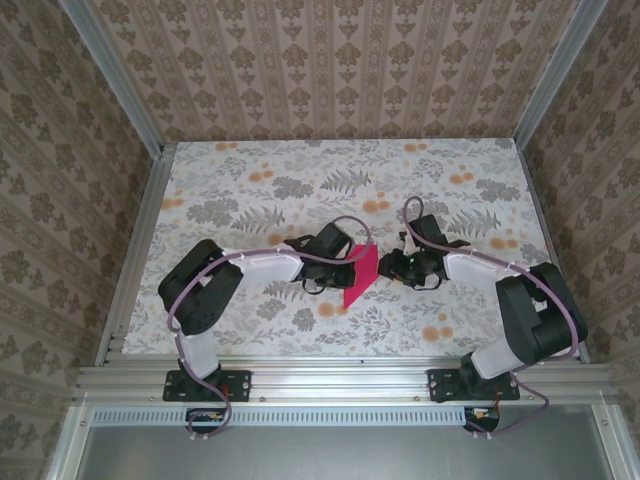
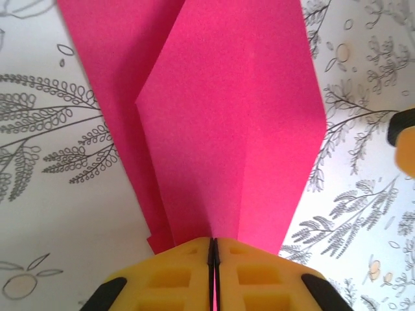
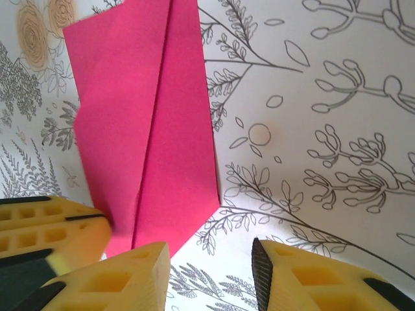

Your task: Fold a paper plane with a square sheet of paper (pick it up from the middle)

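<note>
Item: one sheet of paper (image 1: pixel 360 277), magenta-pink and plain, creased into a narrower, angled shape. In the top view it sits at the centre of the frame, between the two grippers. In the left wrist view the sheet (image 2: pixel 227 129) fans upward from the bottom centre as two overlapping flaps with a lengthwise crease. In the right wrist view it (image 3: pixel 155 129) fills the upper left, a long fold line running down it. Whether its far edge touches the table cannot be told.

Holders: two grippers, two yellow fingers each.
- Left gripper (image 1: pixel 343 263): clamped on the sheet. The left wrist view shows this gripper (image 2: pixel 213 256) with its jaws pressed together and the pink edge pinched in the seam. Its fingers (image 3: pixel 55 227) also appear at the lower left of the right wrist view.
- Right gripper (image 1: pixel 392 265): just right of the sheet. In the right wrist view this gripper (image 3: pixel 211 265) has its jaws parted, with bare table between them and nothing grasped. The sheet's lower tip lies beside its left finger.

Arms: two, a left arm (image 1: pixel 250 268) and a right arm (image 1: pixel 500 275), black and white, each with a purple cable.

Surface: one table (image 1: pixel 300 190), white with grey fern prints and orange flowers.

Room: beige patterned walls (image 1: pixel 330 60) on three sides. An aluminium rail (image 1: pixel 340 378) runs along the bottom of the frame.
</note>
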You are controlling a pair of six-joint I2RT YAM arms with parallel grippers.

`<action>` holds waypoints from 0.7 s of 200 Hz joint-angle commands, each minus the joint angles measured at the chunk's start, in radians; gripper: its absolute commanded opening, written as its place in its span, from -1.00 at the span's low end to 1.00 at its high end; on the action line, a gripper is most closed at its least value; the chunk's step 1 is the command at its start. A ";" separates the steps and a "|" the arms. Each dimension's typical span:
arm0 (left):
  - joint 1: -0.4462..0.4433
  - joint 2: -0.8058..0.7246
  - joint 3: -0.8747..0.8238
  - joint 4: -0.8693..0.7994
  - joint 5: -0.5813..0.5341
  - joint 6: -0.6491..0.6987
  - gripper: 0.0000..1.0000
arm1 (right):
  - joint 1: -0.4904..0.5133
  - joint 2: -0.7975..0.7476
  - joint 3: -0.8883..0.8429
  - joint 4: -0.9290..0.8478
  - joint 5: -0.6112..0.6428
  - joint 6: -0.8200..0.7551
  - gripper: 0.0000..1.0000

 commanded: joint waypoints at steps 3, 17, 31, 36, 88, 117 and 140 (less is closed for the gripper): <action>0.017 -0.062 0.029 -0.046 -0.011 0.010 -0.72 | -0.003 -0.036 -0.024 0.007 0.019 0.021 -0.15; 0.024 -0.064 0.044 -0.060 -0.012 0.022 -0.70 | -0.004 -0.036 -0.029 0.015 0.013 0.026 -0.15; 0.032 -0.060 0.052 -0.063 -0.011 0.025 -0.69 | -0.004 -0.037 -0.028 0.015 0.011 0.026 -0.13; 0.036 -0.056 0.056 -0.065 -0.010 0.028 -0.69 | -0.004 -0.037 -0.028 0.014 0.011 0.026 -0.13; 0.053 -0.003 0.094 -0.087 -0.002 0.042 -0.72 | -0.004 -0.035 -0.032 0.027 0.004 0.033 -0.11; 0.056 0.022 0.114 -0.096 0.003 0.047 -0.73 | -0.004 -0.033 -0.036 0.055 -0.024 0.048 -0.11; 0.058 0.042 0.120 -0.098 0.008 0.048 -0.73 | -0.004 -0.016 -0.034 0.076 -0.049 0.062 -0.10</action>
